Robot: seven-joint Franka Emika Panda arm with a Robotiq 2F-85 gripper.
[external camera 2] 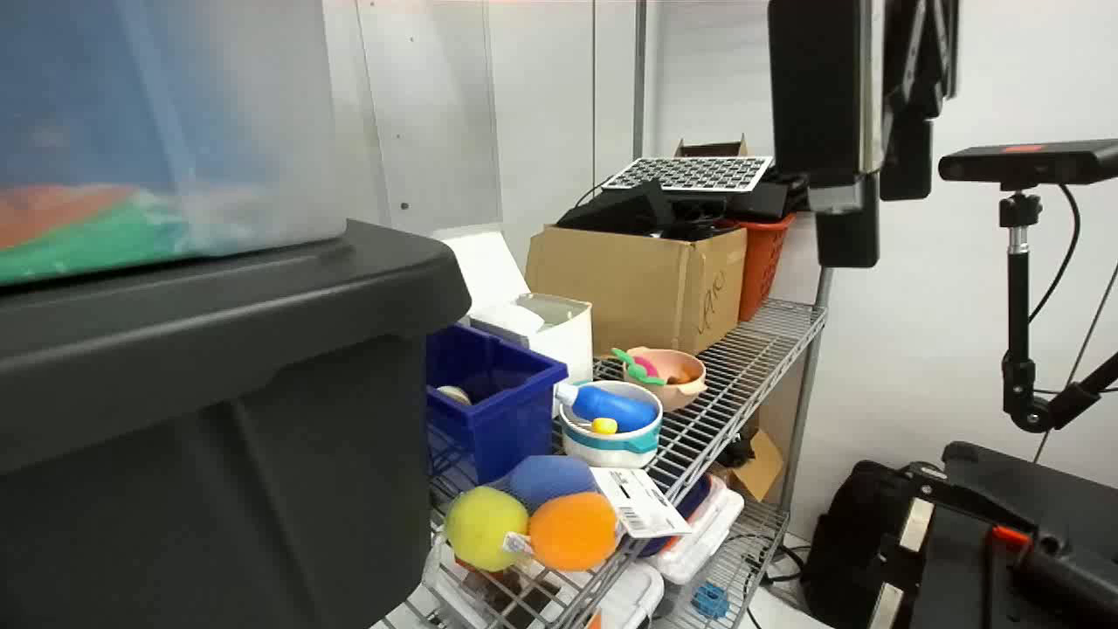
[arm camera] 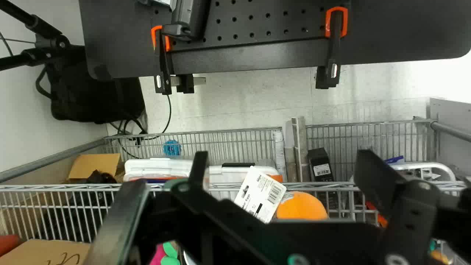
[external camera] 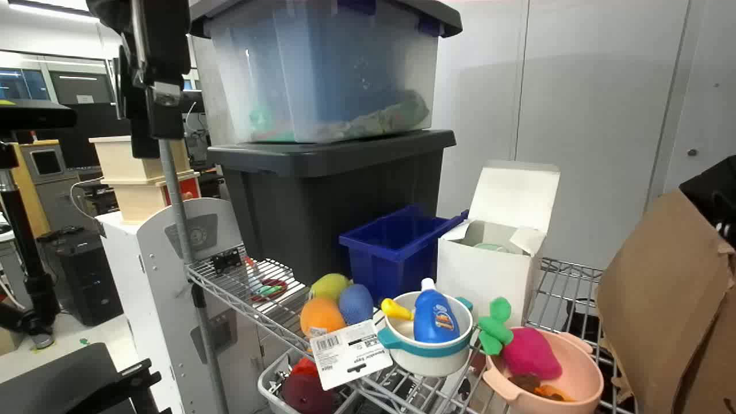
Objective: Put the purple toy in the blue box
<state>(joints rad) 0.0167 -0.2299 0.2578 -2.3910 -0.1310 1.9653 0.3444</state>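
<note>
The purple toy (external camera: pixel 532 353) is a rounded magenta toy with a green leafy part. It lies in a pink bowl (external camera: pixel 592 391) on the wire shelf, and shows in both exterior views (external camera 2: pixel 645 365). In the wrist view only a bit of it (arm camera: pixel 157 255) shows at the bottom, behind the gripper. The blue box (external camera: pixel 376 267) is a dark blue open bin beside the black tote; it also shows in an exterior view (external camera 2: pixel 515 424) with a small pale round thing inside. My gripper (arm camera: pixel 284 158) is open and empty, high above and in front of the shelf (external camera: pixel 155 144).
A white-teal pot (external camera: pixel 428 357) with a blue bottle stands between box and bowl. Netted orange, yellow and blue balls (external camera: pixel 325 315) with a card lie at the front edge. A white open box (external camera: pixel 489 276), black tote (external camera: pixel 322 213), translucent tote (external camera: pixel 322 69) and cardboard box (external camera 2: pixel 611 279) surround them.
</note>
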